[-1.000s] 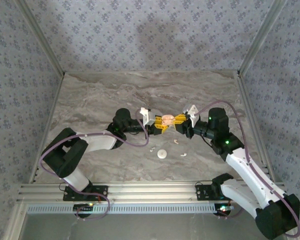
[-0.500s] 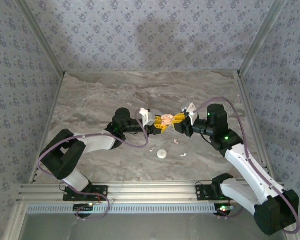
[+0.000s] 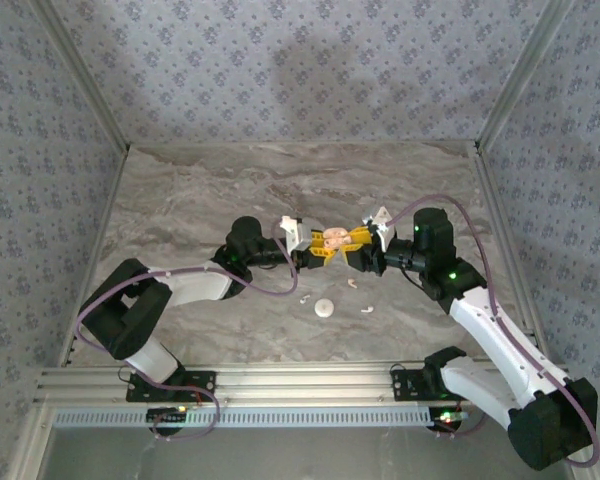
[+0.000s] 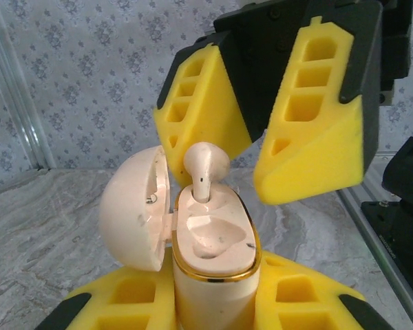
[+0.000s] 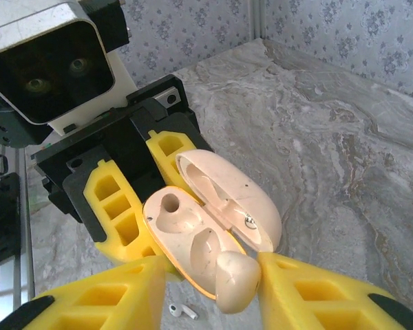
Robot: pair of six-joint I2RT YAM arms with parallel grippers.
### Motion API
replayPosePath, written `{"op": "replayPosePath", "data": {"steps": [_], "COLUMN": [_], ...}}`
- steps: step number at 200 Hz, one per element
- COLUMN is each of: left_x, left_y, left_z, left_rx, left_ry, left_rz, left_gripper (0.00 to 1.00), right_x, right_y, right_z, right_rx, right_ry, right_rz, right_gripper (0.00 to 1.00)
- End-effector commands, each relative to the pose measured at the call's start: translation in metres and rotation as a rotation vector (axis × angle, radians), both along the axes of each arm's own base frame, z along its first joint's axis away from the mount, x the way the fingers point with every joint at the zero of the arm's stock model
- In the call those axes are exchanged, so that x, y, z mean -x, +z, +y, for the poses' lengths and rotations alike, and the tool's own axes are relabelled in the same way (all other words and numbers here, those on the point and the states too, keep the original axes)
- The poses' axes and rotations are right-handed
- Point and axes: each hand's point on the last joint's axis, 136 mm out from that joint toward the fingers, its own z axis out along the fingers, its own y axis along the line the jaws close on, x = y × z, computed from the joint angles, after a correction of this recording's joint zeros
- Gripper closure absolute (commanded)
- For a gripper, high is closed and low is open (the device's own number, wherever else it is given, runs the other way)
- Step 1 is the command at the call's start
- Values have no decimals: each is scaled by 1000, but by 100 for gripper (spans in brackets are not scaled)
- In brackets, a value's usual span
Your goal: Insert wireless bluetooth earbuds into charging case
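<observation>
One step is in hand: seating an earbud [image 4: 205, 163]. Clamped in the left end effector [image 3: 313, 247], the open charging case [image 4: 213, 271] stands upright above the worktop [image 3: 180, 200]. It has a glossy peach shell and a gold rim, and its second socket is empty. The earbud stands half-seated. The right end effector [image 5: 215, 275], jaws parted, flanks it. Next move: press it home squarely.

The small, glossy peach-tan plastic charging case [image 4: 213, 275], gold-rimmed, stands upright with its base clamped in the left gripper [image 3: 320, 248]. Its rounded lid [image 4: 134, 206] is hinged open to one side. A matching peach earbud [image 4: 205, 165] stands stem-down in the far socket, bulb protruding above the rim. The near socket [image 4: 210, 237] is empty. Tiny white curved earbud pieces [image 3: 352, 282] lie loose below, apart from the case.
</observation>
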Motion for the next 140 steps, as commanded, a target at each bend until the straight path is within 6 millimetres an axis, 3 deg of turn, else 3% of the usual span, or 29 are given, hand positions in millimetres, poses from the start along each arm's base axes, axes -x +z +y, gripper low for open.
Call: {"op": "replayPosePath", "data": {"steps": [1,140], "left_x": [-2,-11], "left_y": [17,3], "left_z": [-1,-4], "left_rx": [44,37], "left_ry": [22,39], "left_rz": [-56,-20], "left_gripper": [81,81], "right_x": [-1,-12], "right_y": [10,16], "right_z": [-2,-8], "right_rx": [-11,-64], "right_ry": [-25,-80], "right_rz": [18,75], "right_gripper": [54,38]}}
